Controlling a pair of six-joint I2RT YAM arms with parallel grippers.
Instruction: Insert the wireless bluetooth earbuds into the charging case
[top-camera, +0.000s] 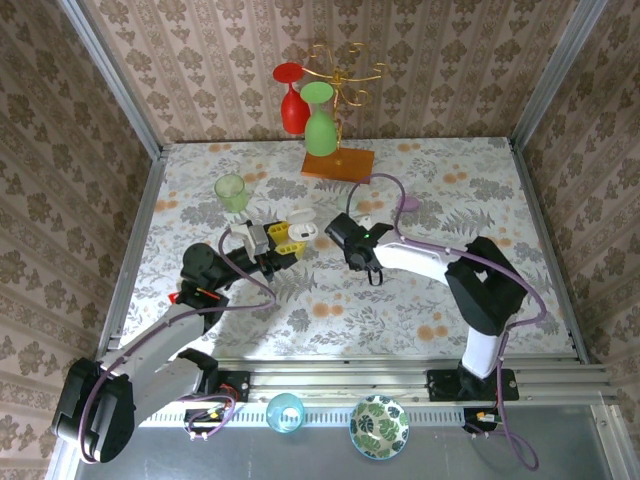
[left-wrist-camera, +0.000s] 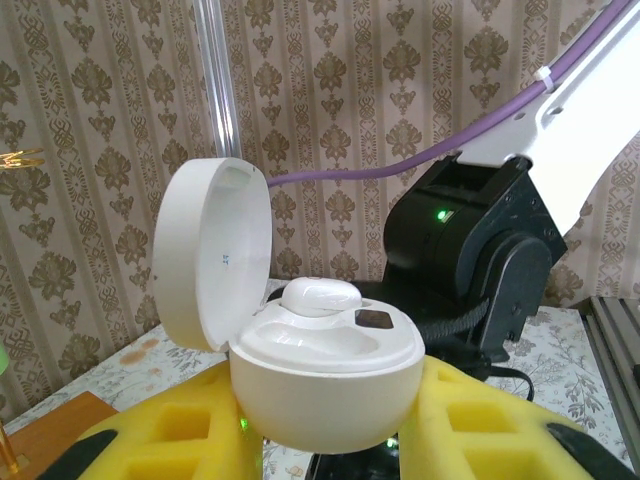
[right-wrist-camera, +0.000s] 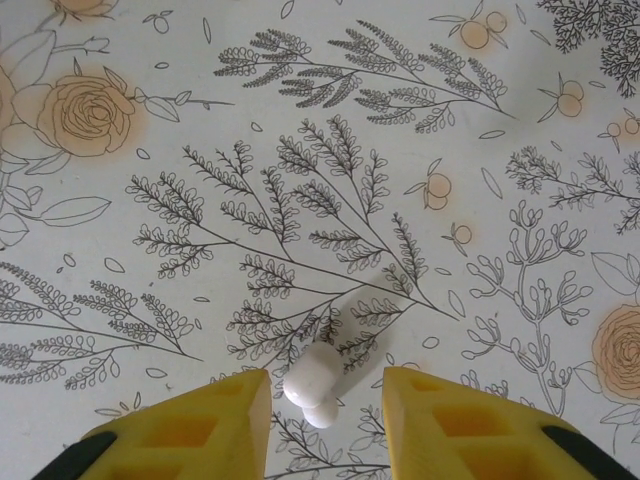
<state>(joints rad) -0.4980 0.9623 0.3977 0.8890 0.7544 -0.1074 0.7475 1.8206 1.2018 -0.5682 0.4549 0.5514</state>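
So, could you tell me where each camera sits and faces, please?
Top external: above and behind, looking down on the table; left arm and right arm show.
Left wrist: level over the left tool, at the clamped charging case.
Right wrist: faces straight down; right tool flanks a loose earbud.
Shared: top and left wrist both show the charging case.

A staged robot test cell in a lab, dressed to look homely: damask wallpaper panels sit in bare aluminium posts, and two robot arms are bolted to an aluminium rail along a floral-covered bench. A gilt glass rack stands at the back.
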